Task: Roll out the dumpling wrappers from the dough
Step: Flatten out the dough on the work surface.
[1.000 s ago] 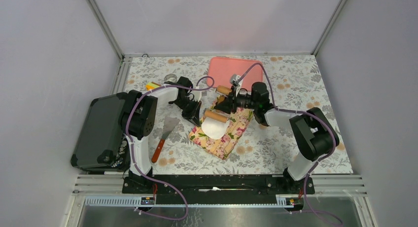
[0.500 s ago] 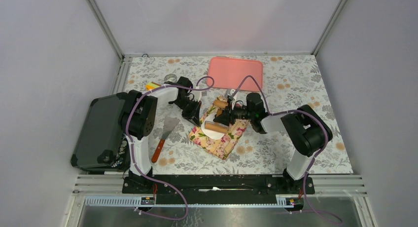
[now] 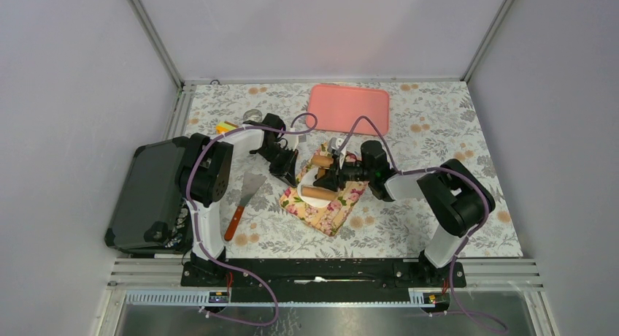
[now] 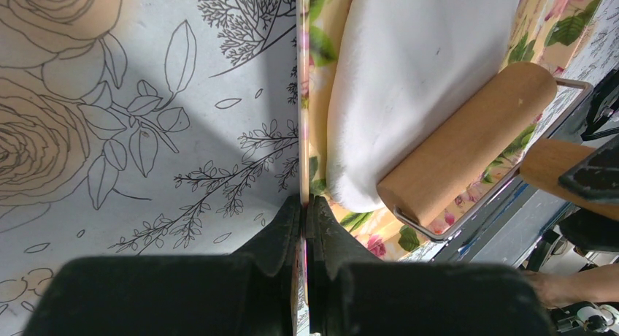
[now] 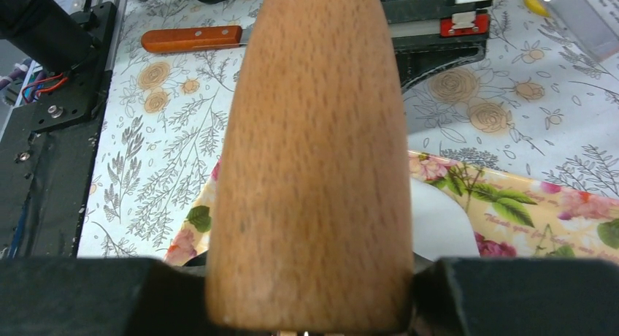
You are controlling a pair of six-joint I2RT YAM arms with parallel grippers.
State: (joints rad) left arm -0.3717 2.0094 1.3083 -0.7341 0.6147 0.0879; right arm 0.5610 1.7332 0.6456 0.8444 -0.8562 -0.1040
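The dough is a flat white sheet on a floral mat. In the left wrist view the dough lies under the wooden roller of the rolling pin. My right gripper is shut on the pin's wooden handle and presses the roller on the dough's near part. My left gripper is shut on the mat's left edge, with its fingers pinching it. No round dumpling wrappers show in any view.
A pink tray lies at the back. A wood-handled spatula lies left of the mat. A black case stands at the far left. A metal ring and a yellow object sit behind the left arm.
My right gripper has drawn the rolling pin toward the near side, across the dough. The left gripper has kept its hold on the mat edge.
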